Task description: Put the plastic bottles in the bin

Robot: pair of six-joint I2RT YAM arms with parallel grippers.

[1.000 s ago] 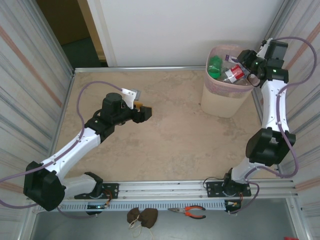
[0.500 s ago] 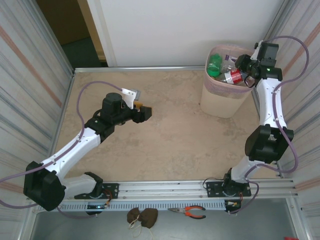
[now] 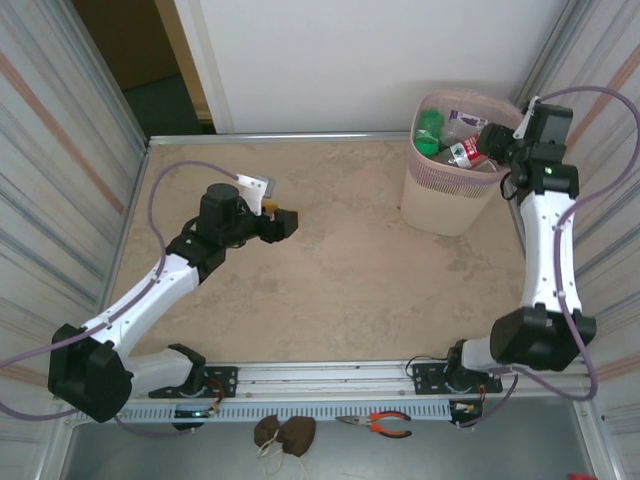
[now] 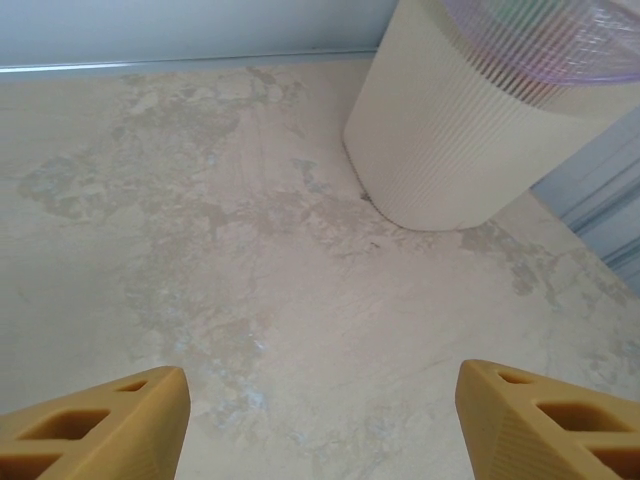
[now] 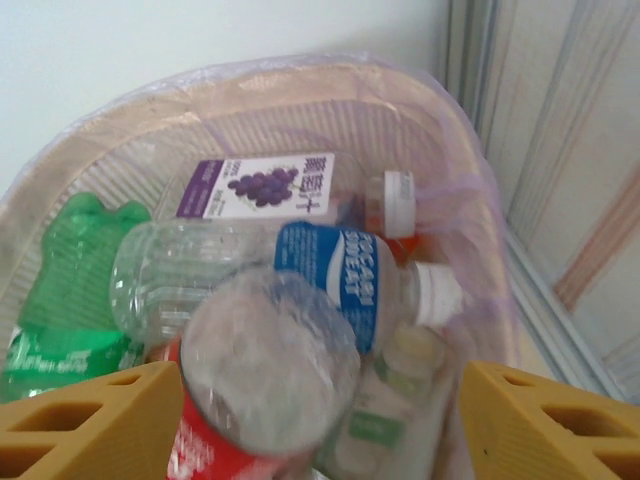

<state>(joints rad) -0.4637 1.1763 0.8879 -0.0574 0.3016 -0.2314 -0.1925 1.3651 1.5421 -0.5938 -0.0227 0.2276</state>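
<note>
Right gripper [image 5: 320, 405] hangs over the mouth of the tall beige perforated plastic bin with pink liner [image 3: 440, 205], jaws spread wide. A clear plastic bottle with a red label [image 5: 262, 378] sits blurred in the gap between them, base to the wrist camera, near the left finger and apart from the right, above the green plastic bottle [image 5: 60, 270] and the blue-labelled clear bottle [image 5: 340, 272] heaped inside. Left gripper [image 3: 285, 224] is over the beige marbled tabletop [image 3: 340, 300], well apart from the bin, jaws apart and empty.
</note>
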